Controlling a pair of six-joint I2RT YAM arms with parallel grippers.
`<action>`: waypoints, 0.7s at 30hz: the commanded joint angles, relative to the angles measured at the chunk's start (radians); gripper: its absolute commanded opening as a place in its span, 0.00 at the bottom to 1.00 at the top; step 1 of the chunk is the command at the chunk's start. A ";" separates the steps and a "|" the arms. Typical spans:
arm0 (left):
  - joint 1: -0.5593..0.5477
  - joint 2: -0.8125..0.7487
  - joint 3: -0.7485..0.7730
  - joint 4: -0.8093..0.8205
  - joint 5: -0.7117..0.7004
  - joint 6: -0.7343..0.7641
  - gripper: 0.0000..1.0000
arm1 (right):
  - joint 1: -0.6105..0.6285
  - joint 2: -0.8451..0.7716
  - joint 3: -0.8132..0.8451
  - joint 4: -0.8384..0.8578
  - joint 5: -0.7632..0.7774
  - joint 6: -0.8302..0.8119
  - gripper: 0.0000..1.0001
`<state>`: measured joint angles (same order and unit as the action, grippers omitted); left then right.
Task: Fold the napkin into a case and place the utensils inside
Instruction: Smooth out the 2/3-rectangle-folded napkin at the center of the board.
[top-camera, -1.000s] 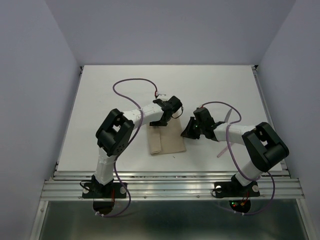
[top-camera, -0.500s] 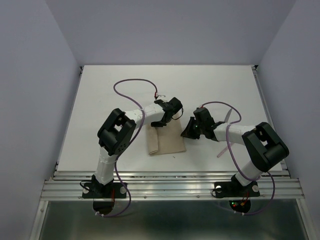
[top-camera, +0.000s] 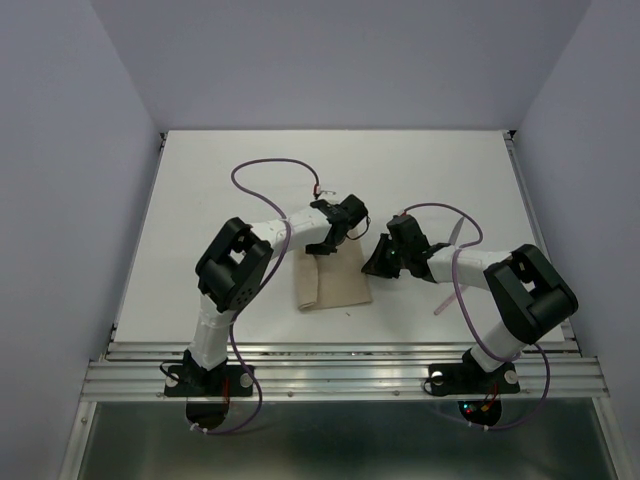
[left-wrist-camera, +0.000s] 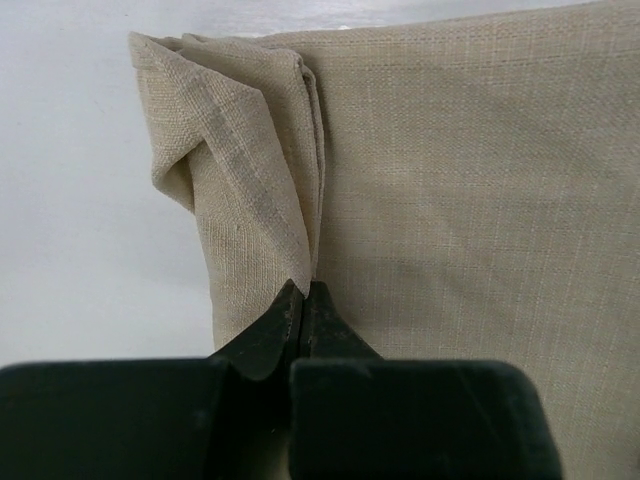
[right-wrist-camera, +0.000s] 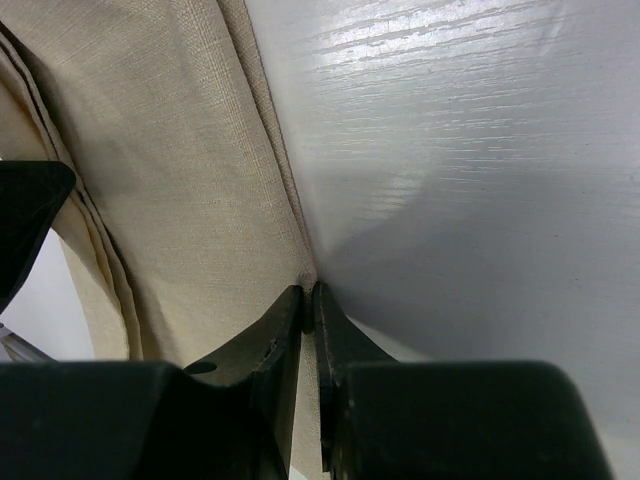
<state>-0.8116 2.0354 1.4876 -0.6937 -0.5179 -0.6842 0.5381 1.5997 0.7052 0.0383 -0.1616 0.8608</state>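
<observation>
Pinching the napkin (left-wrist-camera: 450, 200) on the table (right-wrist-camera: 480, 150), I have my left gripper (left-wrist-camera: 304, 292) clamped on a fold, right gripper (right-wrist-camera: 309, 293) on its edge.

Soft even light, faint shadows, pale glare streaks on the table (right-wrist-camera: 470, 90), napkin (left-wrist-camera: 450, 200) weave crisp

Twin white-shelled robot arms, the left arm (top-camera: 214, 322) and right arm (top-camera: 468, 266), carry black joint housings and looping purple cable (top-camera: 268, 162). The matte black left claw (left-wrist-camera: 303, 291) and right claw (right-wrist-camera: 308, 293) taper to wedge tips.
</observation>
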 joint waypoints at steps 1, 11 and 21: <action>-0.011 -0.057 0.053 0.014 0.028 0.017 0.00 | 0.010 -0.023 -0.006 0.023 0.019 -0.006 0.15; -0.014 -0.023 0.079 0.023 0.067 0.025 0.00 | 0.010 -0.029 -0.004 0.017 0.022 -0.009 0.15; -0.014 0.016 0.088 0.039 0.087 0.028 0.00 | 0.010 -0.034 -0.010 0.018 0.019 -0.011 0.15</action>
<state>-0.8173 2.0361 1.5230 -0.6586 -0.4267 -0.6632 0.5381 1.5982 0.7048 0.0376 -0.1612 0.8608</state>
